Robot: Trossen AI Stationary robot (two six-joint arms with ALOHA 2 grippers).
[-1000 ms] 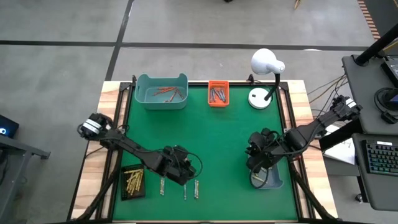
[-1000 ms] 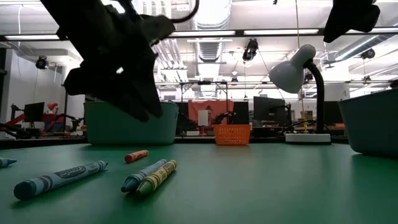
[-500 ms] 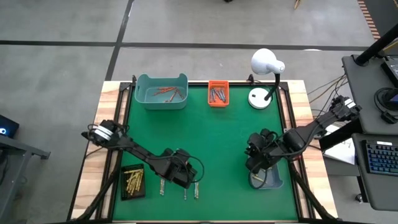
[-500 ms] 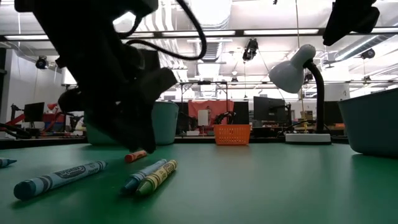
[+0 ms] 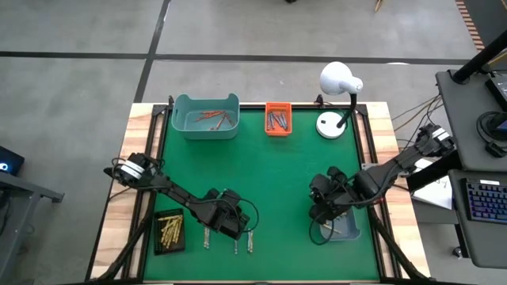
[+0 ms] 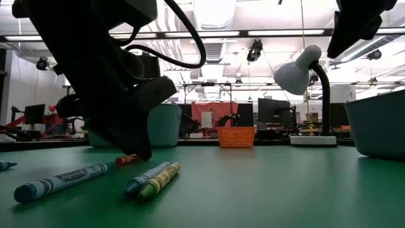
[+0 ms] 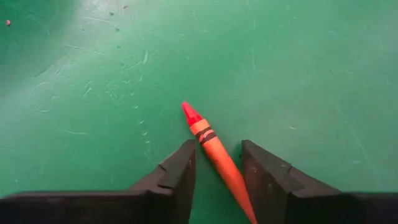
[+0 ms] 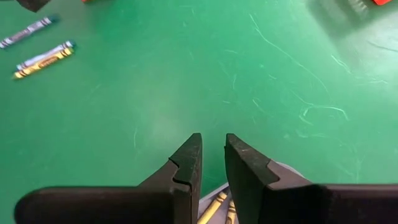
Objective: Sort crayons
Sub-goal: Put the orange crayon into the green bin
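Note:
An orange-red crayon (image 7: 214,149) lies flat on the green mat (image 5: 293,182). My left gripper (image 7: 217,165) is down at the mat and open, slanting down from above, with one finger on each side of the crayon. In the low view the gripper (image 6: 136,149) hides part of that crayon (image 6: 126,159). Four more crayons (image 5: 235,241) lie near the front edge. My right gripper (image 8: 213,158) hangs above the mat beside a grey bin (image 5: 347,230) at the right. A narrow gap shows between its fingers, with nothing in it. My left gripper has the orange-red crayon's wrapped middle (image 7: 225,168) between its two fingers, which lie roughly along it. The crayon rests on the mat with its red tip (image 7: 188,112) pointing out past the fingertips. I cannot tell whether either finger touches it.
A teal bin (image 5: 206,116) with orange-red crayons and a small orange basket (image 5: 277,119) stand at the far edge. A white lamp (image 5: 339,87) stands at the far right. A black tray (image 5: 169,230) of yellow crayons sits at the near left. Yellow crayons (image 8: 214,208) lie in the grey bin.
My left gripper has come down to the mat and tipped steeper, ending astride the orange-red crayon. In the low view that crayon has shifted a little sideways. My right gripper has eased slightly lower.

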